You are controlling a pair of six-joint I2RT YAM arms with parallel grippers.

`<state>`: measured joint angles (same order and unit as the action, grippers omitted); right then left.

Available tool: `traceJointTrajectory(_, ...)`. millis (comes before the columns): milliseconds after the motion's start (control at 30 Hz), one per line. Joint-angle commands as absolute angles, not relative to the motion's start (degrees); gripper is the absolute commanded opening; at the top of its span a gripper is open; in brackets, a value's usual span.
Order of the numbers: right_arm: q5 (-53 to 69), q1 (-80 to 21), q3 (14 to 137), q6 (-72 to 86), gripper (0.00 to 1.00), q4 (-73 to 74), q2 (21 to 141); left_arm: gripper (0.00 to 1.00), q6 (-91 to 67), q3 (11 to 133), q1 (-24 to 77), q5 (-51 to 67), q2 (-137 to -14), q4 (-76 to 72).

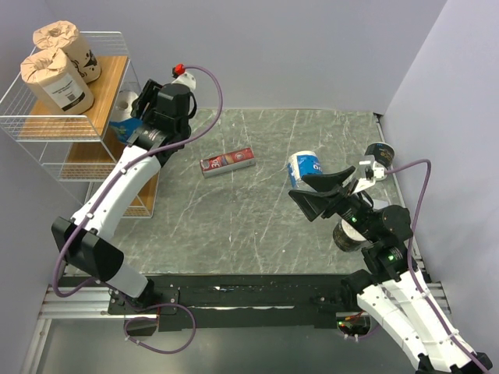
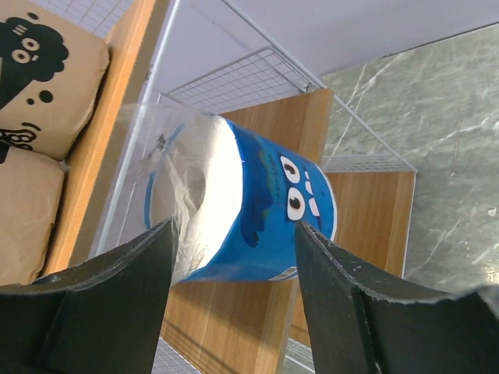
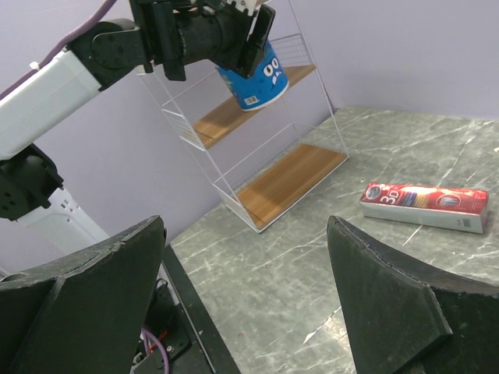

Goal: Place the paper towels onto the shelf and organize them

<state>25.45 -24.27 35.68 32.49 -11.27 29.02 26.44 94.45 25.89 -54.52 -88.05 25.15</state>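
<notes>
Left wrist, left gripper (image 2: 232, 232): I see its two fingers pressed against opposite sides of the held blue roll (image 2: 249, 195), pinching it.
Left wrist, held blue roll: it sits over a wooden board of the shelf (image 2: 366, 218), one tier below the kraft rolls, with its white end turned toward them.
Left wrist, kraft rolls: the first kraft roll (image 2: 47, 78) and the second kraft roll (image 2: 23, 218) touch each other on the top tier.
Right wrist, right gripper (image 3: 245, 224): my other pincer is spread wide with nothing between its fingers.
Right wrist, red box (image 3: 425, 206): it lies flat on the table (image 3: 296, 304), well apart from the shelf.
Right wrist, held blue roll: it is up at the rack, and I cannot tell whether it touches the board.
Top, second blue roll (image 1: 305, 168): it lies on the table just beyond the right gripper.
Top, dark rolls: one dark roll (image 1: 380, 152) is near the table's right edge, and the other dark roll (image 1: 347, 234) is partly hidden under the right arm.
</notes>
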Motion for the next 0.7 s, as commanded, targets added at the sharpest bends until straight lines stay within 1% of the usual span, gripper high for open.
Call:
traceJointTrajectory(0,24.4,-24.2,37.8,31.7,0.91,-11.8,27.9,0.66,25.7,94.2,26.6,-53.4,-85.3,25.1)
traceJointTrajectory(167,24.1,-24.3,37.8,31.5,0.91,-11.2,27.3,0.65,24.6,94.9,28.4,-51.9,-84.8,26.7)
traceJointTrajectory(233,23.9,-24.3,37.7,31.2,0.91,-11.1,27.1,0.61,23.9,95.2,29.5,-50.4,-84.8,27.9)
traceJointTrajectory(267,23.9,-24.2,37.7,31.1,0.91,-11.2,27.1,0.56,22.9,95.3,29.9,-49.8,-84.7,29.3)
traceJointTrajectory(467,24.9,-24.2,37.3,30.9,0.91,-11.5,26.9,0.5,19.5,93.3,31.0,-45.3,-83.8,32.2)
traceJointTrajectory(600,24.3,-24.3,36.6,30.3,0.91,-11.4,26.6,0.5,20.6,90.3,30.9,-47.0,-83.6,29.3)
traceJointTrajectory(667,24.0,-24.2,37.2,29.7,0.91,-10.3,26.6,0.49,23.4,88.2,30.1,-51.3,-84.3,27.0)
